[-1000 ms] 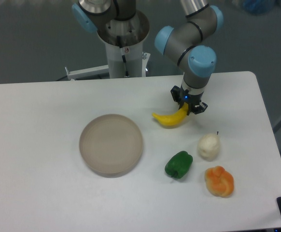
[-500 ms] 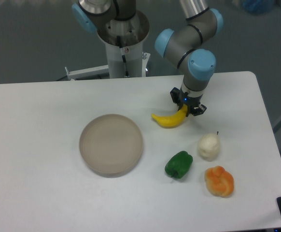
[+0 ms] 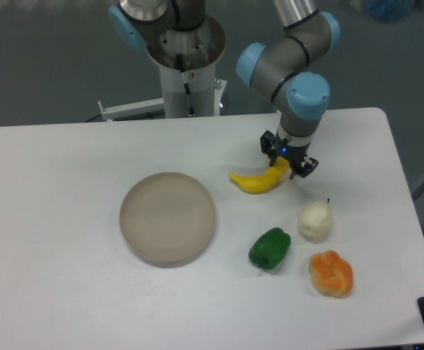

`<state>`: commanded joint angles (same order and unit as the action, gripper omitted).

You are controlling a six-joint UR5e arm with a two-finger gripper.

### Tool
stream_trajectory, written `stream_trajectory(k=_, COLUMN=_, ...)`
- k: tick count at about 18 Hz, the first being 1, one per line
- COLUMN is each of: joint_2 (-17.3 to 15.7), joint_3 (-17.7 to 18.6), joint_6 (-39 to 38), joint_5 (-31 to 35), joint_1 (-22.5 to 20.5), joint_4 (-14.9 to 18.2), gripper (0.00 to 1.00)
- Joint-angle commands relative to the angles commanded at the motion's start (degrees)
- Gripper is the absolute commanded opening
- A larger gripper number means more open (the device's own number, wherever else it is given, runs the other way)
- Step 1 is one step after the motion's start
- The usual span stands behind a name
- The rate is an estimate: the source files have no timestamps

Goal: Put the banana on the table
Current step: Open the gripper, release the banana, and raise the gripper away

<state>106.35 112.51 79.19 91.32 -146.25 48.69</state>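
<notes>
Banana (image 3: pixel 258 181) on table (image 3: pixel 66 182) | end effector (image 3: pixel 288 162) is open around its right tip

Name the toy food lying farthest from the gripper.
The lumpy orange fruit, at the near right of the table; the banana, white piece and green pepper lie closer to the gripper.

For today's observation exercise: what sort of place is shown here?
Probably a robotics lab: a robot arm works over a bare white table set with toy food, such as a banana and green pepper.
</notes>
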Motion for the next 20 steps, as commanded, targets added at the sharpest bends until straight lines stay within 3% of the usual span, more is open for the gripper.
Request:
stream_trajectory(k=1, joint_2=0.00, joint_3=-1.05, joint_6=-0.18, joint_5=-0.09, joint_1=0.00, joint_4=0.09, gripper=1.00)
stream_trajectory(k=20, joint_2=5.00, joint_3=-20.92, joint_6=-0.35, joint_5=0.44, joint_1=1.67, joint_4=0.35, gripper=1.00)
